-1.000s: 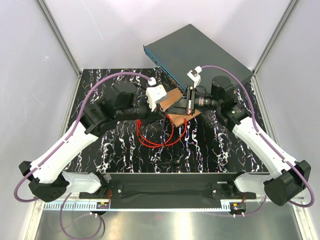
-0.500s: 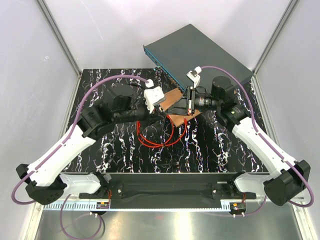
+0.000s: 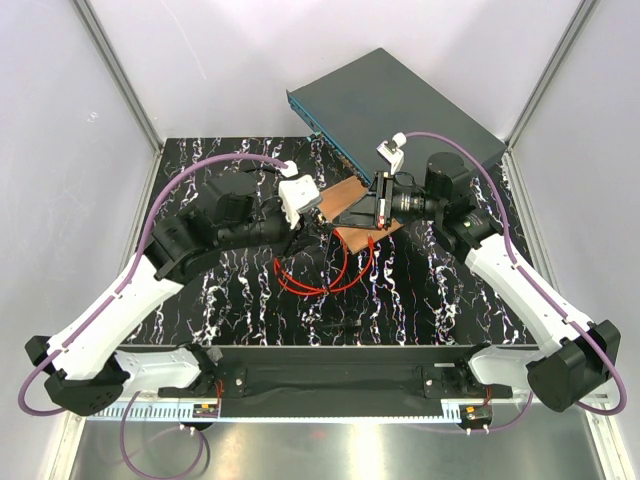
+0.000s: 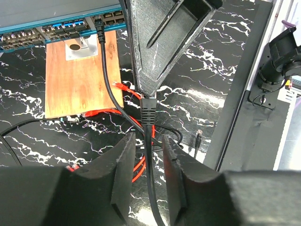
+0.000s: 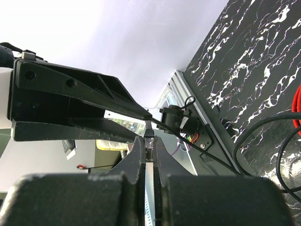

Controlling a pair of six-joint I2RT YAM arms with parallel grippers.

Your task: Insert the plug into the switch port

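The switch (image 3: pixel 400 100) is a dark-grey box with a teal front at the back; its row of ports (image 4: pixel 56 30) runs along the top of the left wrist view. The red cable (image 3: pixel 320 285) lies looped on the table. Its small plug (image 4: pixel 121 87) rests by the wooden board's right edge, held by nothing. My right gripper (image 3: pixel 362 215) is shut on the end of a thin black cable (image 5: pixel 149 141), not on the red plug. My left gripper (image 4: pixel 148 141) is open, and the black cable (image 4: pixel 149 155) runs between its fingers untouched.
A brown wooden board (image 4: pixel 80 75) with a small metal bracket lies in front of the switch. A second black cable (image 4: pixel 106 70) is plugged into a port and crosses the board. The table's metal front rail (image 4: pixel 240 94) is on the right of the left wrist view.
My left arm has shifted slightly to the left, still next to the right gripper. The right gripper has stayed in place, still shut on the black cable end.
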